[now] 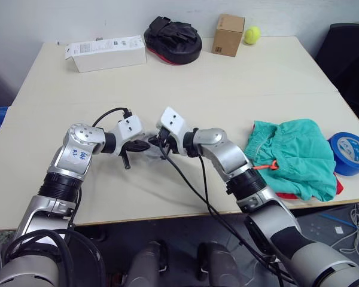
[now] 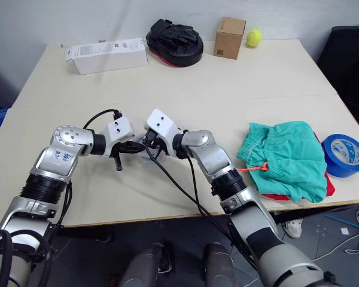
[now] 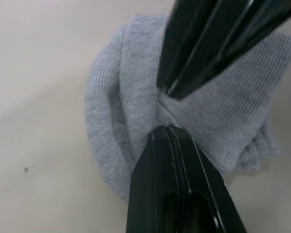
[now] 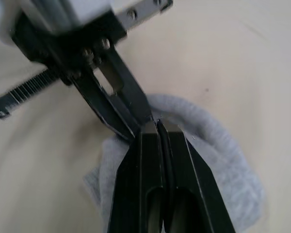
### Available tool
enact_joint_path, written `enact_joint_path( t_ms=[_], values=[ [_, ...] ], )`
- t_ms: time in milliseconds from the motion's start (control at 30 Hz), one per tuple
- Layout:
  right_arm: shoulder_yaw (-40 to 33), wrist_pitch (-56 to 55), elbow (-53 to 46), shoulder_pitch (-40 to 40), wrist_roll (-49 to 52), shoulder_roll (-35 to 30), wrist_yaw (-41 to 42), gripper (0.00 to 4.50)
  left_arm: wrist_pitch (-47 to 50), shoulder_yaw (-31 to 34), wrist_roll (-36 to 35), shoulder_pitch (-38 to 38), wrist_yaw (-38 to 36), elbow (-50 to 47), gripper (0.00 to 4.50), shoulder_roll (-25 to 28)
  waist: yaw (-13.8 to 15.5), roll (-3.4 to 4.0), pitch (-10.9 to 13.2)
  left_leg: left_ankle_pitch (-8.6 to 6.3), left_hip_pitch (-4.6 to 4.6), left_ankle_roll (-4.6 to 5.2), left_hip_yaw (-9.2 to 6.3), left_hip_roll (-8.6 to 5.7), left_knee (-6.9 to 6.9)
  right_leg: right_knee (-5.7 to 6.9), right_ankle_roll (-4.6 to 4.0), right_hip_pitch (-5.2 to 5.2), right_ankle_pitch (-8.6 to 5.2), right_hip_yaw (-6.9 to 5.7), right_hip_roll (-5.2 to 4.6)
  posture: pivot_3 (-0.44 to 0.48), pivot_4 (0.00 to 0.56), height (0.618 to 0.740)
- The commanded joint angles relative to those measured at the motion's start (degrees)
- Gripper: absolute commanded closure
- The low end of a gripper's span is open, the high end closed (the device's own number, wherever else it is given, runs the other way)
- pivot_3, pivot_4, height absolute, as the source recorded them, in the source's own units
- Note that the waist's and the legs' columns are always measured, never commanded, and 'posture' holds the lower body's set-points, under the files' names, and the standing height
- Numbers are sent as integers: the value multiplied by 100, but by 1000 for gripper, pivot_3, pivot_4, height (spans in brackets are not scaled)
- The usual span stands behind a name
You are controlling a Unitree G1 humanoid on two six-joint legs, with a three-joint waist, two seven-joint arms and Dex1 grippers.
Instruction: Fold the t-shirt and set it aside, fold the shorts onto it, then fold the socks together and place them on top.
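The light grey socks (image 3: 233, 121) lie bunched on the table in front of me, left of centre. My left gripper (image 1: 145, 145) and right gripper (image 1: 158, 143) meet tip to tip over them. In the left wrist view the left gripper (image 3: 167, 127) is shut, pinching a fold of the knit. In the right wrist view the right gripper (image 4: 157, 122) is also shut on the socks (image 4: 218, 160). The teal-green shorts (image 1: 294, 154) lie folded at the right front of the table. They rest on the red t-shirt (image 1: 287, 195), of which a thin edge shows.
A blue tape roll (image 1: 350, 152) sits right of the shorts at the table edge. Along the far edge stand a white box (image 1: 106, 52), black padded gloves (image 1: 173, 39), a cardboard box (image 1: 229, 34) and a tennis ball (image 1: 252, 34). Cables trail from both wrists.
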Motion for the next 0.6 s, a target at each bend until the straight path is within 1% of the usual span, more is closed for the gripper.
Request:
enact_joint_path(
  t_ms=[33,167,233,467,533,600],
  values=[
    [-38,-447,617,-180,-215,144,-372,4461,71,7,-10,53,2,-92,4500,26,-9,0,0,0,0,-1,0,0,-1,0,0,-1,0,1,1,0,150,740],
    [-446,-602,1229,-396,-95,218,-709,4461,120,9,-31,80,9,-157,4500,5,-31,0,0,4,1,-6,1,1,-3,2,0,0,0,1,4,0,150,740],
    [-552,-524,1276,-378,-42,113,-645,4461,137,15,-40,111,7,-185,4500,10,-23,0,0,4,1,-7,-2,1,-3,2,0,0,0,1,3,0,150,740],
    [-834,-179,1154,-202,65,-228,-586,4461,135,13,-52,102,17,-150,4500,18,-19,0,0,4,1,-6,-2,1,-4,-1,0,0,0,2,2,0,150,740],
    [-927,-35,913,-141,188,-396,-453,4461,141,10,-57,105,16,-167,4500,17,-10,0,0,3,0,-7,-2,1,-4,-2,0,0,0,2,0,0,150,740],
    [-1099,320,462,-75,499,-554,-154,4461,139,7,-59,105,14,-172,4500,18,-4,1,0,3,-1,-7,-2,1,-3,-5,0,0,0,2,-1,0,150,740]
  ],
)
